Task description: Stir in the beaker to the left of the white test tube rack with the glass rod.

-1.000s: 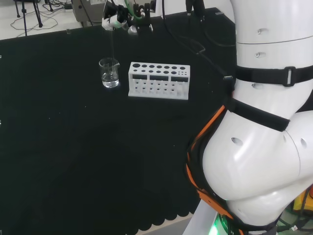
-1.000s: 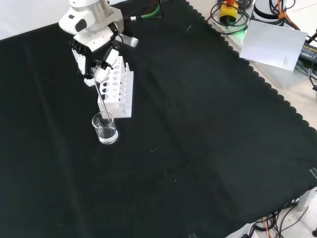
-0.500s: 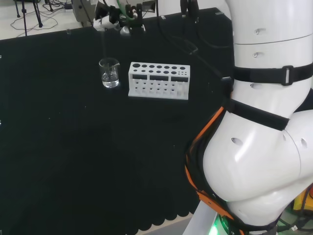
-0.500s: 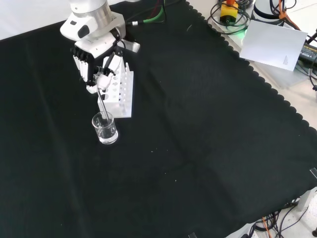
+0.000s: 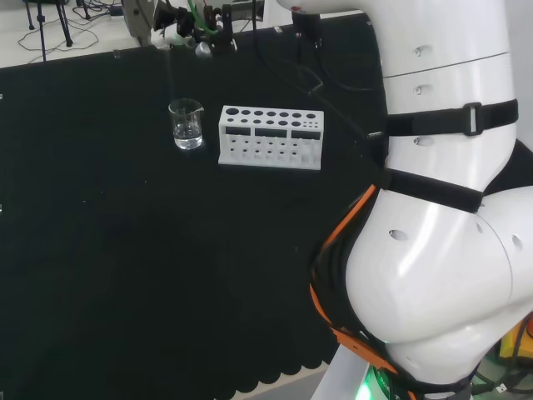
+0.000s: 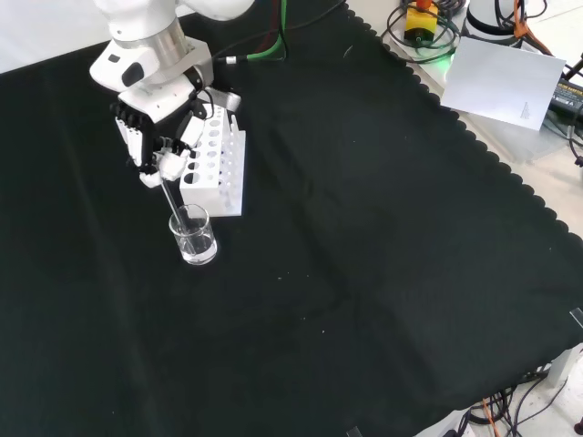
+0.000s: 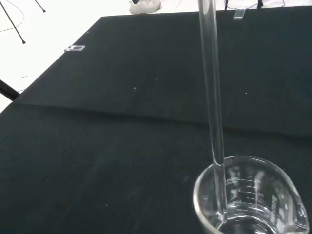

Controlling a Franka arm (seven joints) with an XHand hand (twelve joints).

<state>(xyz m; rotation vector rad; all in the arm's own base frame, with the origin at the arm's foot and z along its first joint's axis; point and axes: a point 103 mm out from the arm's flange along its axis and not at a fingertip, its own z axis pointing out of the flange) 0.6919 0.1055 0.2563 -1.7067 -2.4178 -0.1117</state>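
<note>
1. Hand (image 6: 150, 137): fingers curled, pinching the upper end of the glass rod (image 6: 173, 202). It hangs above the desk (image 6: 383, 273), just left of the rack in the front view.

2. Glass rod: runs down from the hand at a slight slant into the beaker (image 6: 193, 236). The wrist view shows the rod (image 7: 212, 97) passing inside the rim close to one wall, its tip near the bottom of the beaker (image 7: 251, 200).

3. Beaker: below the hand, upright, clear, holding a shallow layer of clear liquid. In the head view the beaker (image 5: 186, 124) stands just left of the white test tube rack (image 5: 271, 137), apart from it.

4. Rack: white test tube rack (image 6: 217, 162) lies just beside and partly under the hand in the front view; no tubes can be made out in it.

5. Change noted: over the last second the hand has shifted leftward in both the head and front views, and the rod's slant has altered, while the beaker and rack have not moved.

6. Assessment: the sideways travel with the tip kept inside suggests stirring is under way. Risk: the rod is near the wall and could tip the beaker.
</note>
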